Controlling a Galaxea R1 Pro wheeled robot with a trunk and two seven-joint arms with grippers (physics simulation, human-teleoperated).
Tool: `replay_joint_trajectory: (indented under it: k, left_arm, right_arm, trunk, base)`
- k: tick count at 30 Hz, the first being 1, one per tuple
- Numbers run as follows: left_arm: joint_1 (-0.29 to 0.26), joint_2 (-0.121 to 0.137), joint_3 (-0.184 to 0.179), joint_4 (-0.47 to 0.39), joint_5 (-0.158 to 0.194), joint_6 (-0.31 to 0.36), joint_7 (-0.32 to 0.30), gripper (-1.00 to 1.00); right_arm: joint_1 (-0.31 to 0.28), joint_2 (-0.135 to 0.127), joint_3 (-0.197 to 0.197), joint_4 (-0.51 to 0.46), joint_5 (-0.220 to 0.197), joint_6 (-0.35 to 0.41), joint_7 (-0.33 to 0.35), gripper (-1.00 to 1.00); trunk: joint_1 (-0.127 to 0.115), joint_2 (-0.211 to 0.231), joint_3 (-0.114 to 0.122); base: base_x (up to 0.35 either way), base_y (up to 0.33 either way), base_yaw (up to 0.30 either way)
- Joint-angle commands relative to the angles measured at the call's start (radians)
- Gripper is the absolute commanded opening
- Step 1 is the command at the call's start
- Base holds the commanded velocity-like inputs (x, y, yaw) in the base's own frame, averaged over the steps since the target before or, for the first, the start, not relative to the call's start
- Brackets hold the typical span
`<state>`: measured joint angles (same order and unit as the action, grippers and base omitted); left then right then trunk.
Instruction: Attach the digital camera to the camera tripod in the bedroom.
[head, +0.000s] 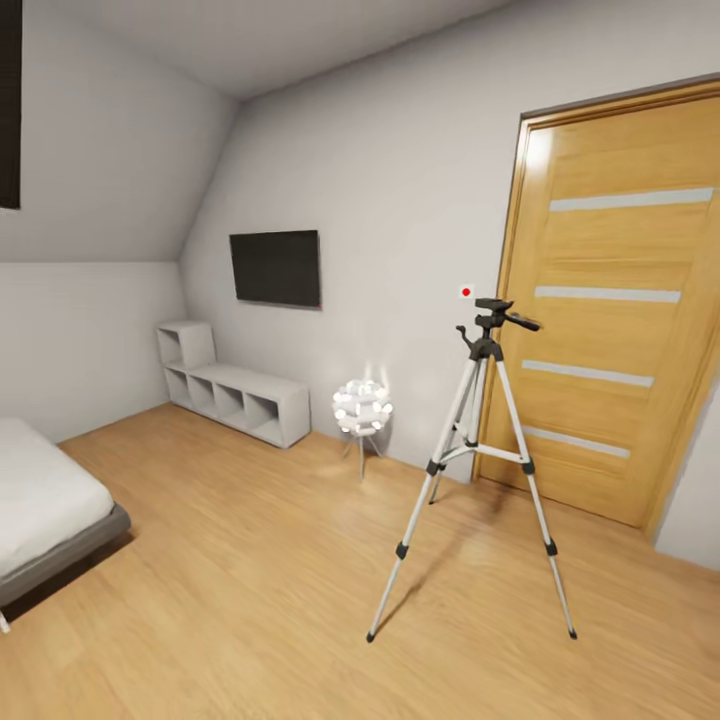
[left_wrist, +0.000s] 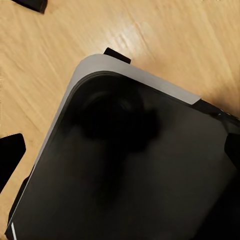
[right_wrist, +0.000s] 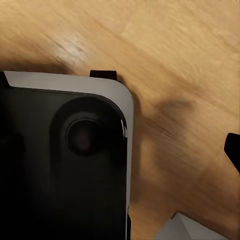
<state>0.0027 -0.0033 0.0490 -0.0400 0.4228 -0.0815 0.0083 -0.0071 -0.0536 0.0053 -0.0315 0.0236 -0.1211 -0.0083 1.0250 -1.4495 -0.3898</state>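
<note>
The silver-legged camera tripod with black joints and a black head (head: 482, 455) is seen standing on the light wood floor (head: 260, 590) of the white-walled attic bedroom, just in front of the wooden door with pale horizontal strips (head: 610, 320) and well apart from the grey bed with the white mattress (head: 45, 510). Its long black pan handle (head: 520, 322) is pointed toward the door. A small red dot on a white tag (head: 466, 291) is seen floating just beside the tripod head, but honestly no boxy black digital camera can be made out anywhere, so its location can't be told from here.

What could go wrong, as a guess: the tripod looks light and spindly, so a leg could get clipped by the base on approach and the whole thing tipped over or shoved against the door. The pan handle could also get snagged while the head is being reached for.

Both wrist views are mostly blocked by the dark grey-edged robot base (left_wrist: 125, 165) with wood floor around it, and a round recess (right_wrist: 84, 136) is seen on it in the right one. Black bits at the picture edges may be end effector fingers, but whether either end effector is spread or pressed together can't be told. A black wall-mounted TV (head: 275, 267), a white cube shelf unit (head: 235, 392) and a sparkly ball lamp on a stand (head: 362, 408) are noted along the far wall.
</note>
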Motion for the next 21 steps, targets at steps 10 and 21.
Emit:
replay_joint_trajectory:
  k: [10,21]
  left_arm:
    - [0.000,0.000,0.005,-0.001,0.001,-0.001,0.001,1.00]
    - [0.000,0.001,0.005,-0.002,0.003,-0.001,0.002,1.00]
  right_arm:
    - [-0.001,-0.001,0.001,0.001,0.003,-0.002,-0.001,1.00]
    - [-0.001,-0.002,0.001,0.001,0.003,-0.002,-0.001,1.00]
  trunk:
    - [0.000,-0.001,-0.001]
    - [0.000,-0.001,-0.001]
  base:
    - [0.000,-0.001,0.270]
    - [0.000,0.000,0.270]
